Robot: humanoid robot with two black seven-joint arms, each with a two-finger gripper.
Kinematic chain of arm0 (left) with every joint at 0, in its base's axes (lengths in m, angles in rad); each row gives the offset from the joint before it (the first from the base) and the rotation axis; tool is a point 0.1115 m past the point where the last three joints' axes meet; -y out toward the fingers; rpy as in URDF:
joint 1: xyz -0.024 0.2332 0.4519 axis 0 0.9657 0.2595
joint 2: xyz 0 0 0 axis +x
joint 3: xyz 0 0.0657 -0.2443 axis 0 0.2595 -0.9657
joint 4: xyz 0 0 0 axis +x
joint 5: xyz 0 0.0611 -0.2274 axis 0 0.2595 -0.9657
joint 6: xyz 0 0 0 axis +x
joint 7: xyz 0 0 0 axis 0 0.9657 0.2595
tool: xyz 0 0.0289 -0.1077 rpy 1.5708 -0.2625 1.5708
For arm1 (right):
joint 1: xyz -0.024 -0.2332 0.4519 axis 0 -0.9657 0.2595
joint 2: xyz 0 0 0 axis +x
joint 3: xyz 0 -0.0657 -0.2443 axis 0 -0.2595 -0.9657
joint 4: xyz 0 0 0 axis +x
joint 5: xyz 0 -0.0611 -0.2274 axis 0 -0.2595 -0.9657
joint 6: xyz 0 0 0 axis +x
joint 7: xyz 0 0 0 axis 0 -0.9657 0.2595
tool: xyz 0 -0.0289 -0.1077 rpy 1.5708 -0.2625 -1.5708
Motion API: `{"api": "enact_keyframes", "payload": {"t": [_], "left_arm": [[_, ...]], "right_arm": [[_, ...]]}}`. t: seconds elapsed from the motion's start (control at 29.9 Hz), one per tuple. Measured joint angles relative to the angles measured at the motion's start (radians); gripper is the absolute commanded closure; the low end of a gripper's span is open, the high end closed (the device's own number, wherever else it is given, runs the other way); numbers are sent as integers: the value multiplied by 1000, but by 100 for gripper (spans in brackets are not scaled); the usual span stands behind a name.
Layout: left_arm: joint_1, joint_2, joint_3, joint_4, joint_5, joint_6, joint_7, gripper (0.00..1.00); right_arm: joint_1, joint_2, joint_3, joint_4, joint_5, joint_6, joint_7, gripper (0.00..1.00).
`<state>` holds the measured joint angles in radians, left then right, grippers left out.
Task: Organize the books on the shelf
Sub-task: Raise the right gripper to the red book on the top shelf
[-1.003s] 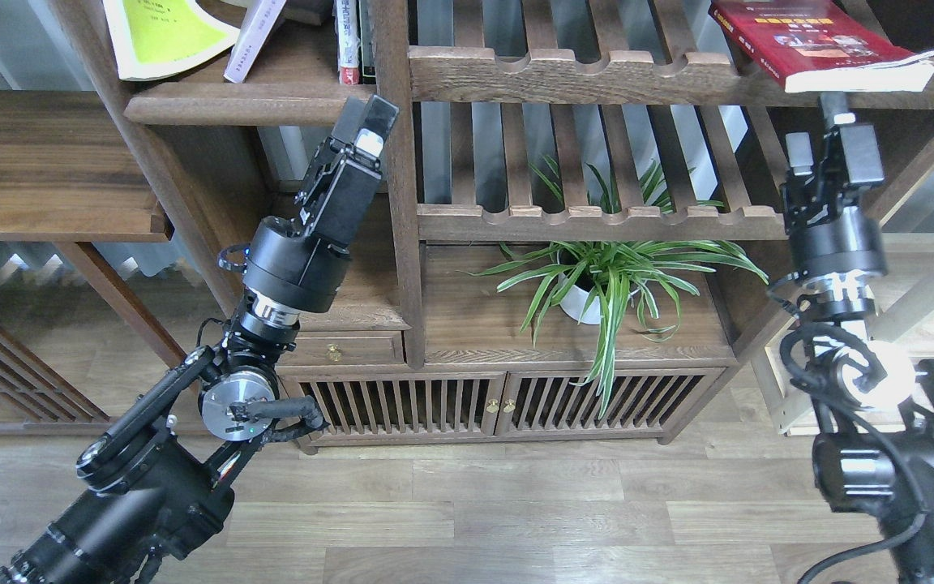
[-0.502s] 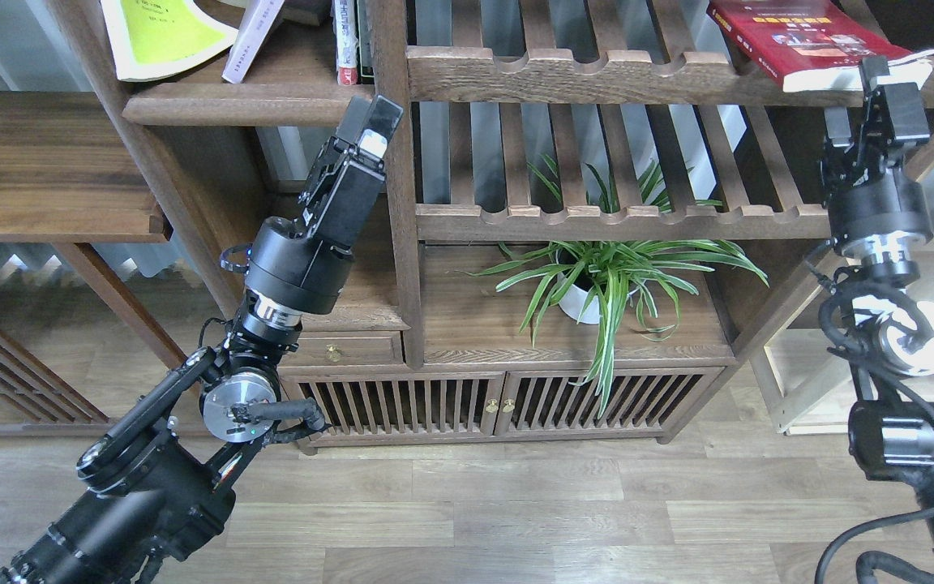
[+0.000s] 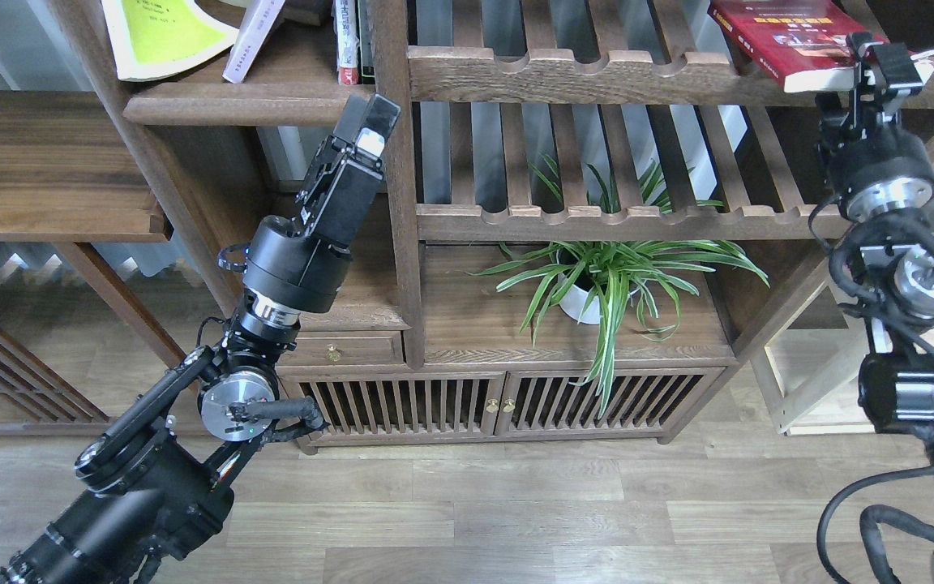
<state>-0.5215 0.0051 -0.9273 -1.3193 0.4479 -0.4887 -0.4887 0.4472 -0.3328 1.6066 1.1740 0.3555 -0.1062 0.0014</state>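
The right pincer [image 3: 880,53] stood at the overhanging corner of the dark red book [image 3: 799,36] lying on the slatted rack [image 3: 597,73]; whether it gripped could not be told. The left pincer [image 3: 370,122] appeared closed and empty below the shelf [image 3: 248,101], which carried the yellow-green book [image 3: 163,36] and lavender book [image 3: 252,36]. Risk: a corner hold could let the thin book sag and slip. Wood-plank floor [image 3: 516,503] lay below.

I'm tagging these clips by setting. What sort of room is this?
Probably a living room or study: a walnut bookcase holding books, a potted spider plant on its cabinet, and wood plank flooring.
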Motion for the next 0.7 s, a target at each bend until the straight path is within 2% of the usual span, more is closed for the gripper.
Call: {"api": "enact_keyframes", "payload": {"t": [0.2, 0.3, 0.4, 0.7], "left_arm": [[0, 8, 1, 0, 0, 0, 0, 4], [0, 9, 3, 0, 0, 0, 0, 4], [0, 10, 4, 1, 0, 0, 0, 4], [-1, 17, 4, 2, 0, 0, 0, 4]], "right_arm": [[3, -20, -2, 3, 0, -17, 0, 33], [3, -28, -3, 3, 1, -20, -1, 41], [3, -29, -4, 3, 1, -21, -11, 44], [-2, -16, -6, 8, 5, -6, -58, 75]]}}
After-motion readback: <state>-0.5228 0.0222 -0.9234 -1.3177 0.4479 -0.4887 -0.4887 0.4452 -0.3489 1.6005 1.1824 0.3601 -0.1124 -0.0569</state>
